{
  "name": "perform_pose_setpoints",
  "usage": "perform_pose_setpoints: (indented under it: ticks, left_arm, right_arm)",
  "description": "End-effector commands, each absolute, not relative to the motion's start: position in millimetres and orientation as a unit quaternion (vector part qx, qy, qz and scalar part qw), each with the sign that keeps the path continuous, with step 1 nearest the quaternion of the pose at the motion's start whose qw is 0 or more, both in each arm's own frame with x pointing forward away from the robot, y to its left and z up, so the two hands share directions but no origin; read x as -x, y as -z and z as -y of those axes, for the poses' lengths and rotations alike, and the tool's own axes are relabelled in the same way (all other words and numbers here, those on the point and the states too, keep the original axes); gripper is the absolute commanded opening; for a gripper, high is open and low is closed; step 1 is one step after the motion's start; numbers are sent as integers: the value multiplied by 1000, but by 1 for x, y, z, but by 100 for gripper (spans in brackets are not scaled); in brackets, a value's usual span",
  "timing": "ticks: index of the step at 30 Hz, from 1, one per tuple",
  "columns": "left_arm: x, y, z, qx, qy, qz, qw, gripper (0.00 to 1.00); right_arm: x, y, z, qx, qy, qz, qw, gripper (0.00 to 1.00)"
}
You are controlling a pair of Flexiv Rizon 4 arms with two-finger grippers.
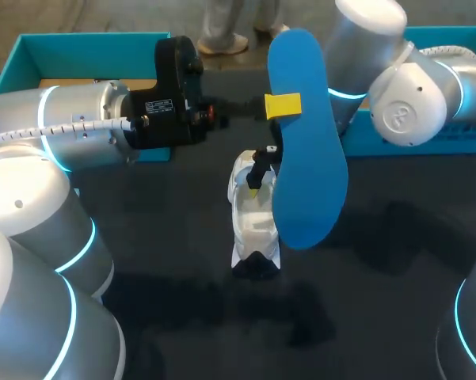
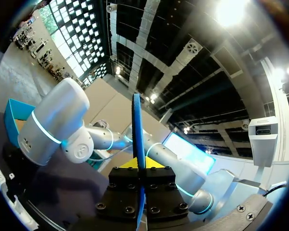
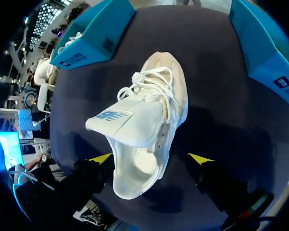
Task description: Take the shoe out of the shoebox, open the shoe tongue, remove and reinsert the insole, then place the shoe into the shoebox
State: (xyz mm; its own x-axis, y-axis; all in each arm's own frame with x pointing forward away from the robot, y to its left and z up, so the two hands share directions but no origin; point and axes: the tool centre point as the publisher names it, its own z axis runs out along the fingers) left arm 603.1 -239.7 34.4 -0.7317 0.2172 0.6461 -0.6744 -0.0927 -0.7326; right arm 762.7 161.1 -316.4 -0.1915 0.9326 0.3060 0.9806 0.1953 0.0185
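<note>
My left gripper (image 1: 281, 105) holds the blue insole (image 1: 305, 134) upright in the air above the table, shut on its upper part. In the left wrist view the insole (image 2: 137, 130) stands edge-on between the closed fingers of that gripper (image 2: 137, 166). The white shoe (image 1: 253, 226) rests on the dark table below it. My right gripper (image 1: 257, 186) hangs over the shoe's opening. In the right wrist view the shoe (image 3: 149, 120) has its tongue lifted, and the right gripper (image 3: 150, 158) stands open with one yellow tip on each side of the heel.
A teal shoebox (image 1: 32, 55) sits at the back left and a second teal box part (image 1: 428, 134) at the back right. Both box parts (image 3: 94, 38) (image 3: 269, 57) flank the shoe's toe in the right wrist view. Bare dark table (image 1: 364, 285) lies in front.
</note>
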Motion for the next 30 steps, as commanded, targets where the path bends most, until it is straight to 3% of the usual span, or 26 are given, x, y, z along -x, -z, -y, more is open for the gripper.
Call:
perform_pose_setpoints:
  ticks: [1, 8, 30]
  left_arm:
    - [-603, -35, 243, -192, -715, 596, 312, 0]
    - [-603, -35, 243, -192, -715, 596, 312, 0]
    - [-603, -35, 243, -192, -715, 596, 312, 0]
  right_arm:
    - [-762, 317, -162, 626, 106, 764, 114, 100]
    - [-762, 317, -162, 626, 106, 764, 114, 100]
    - [-781, 250, -144, 608, 332, 680, 240, 100]
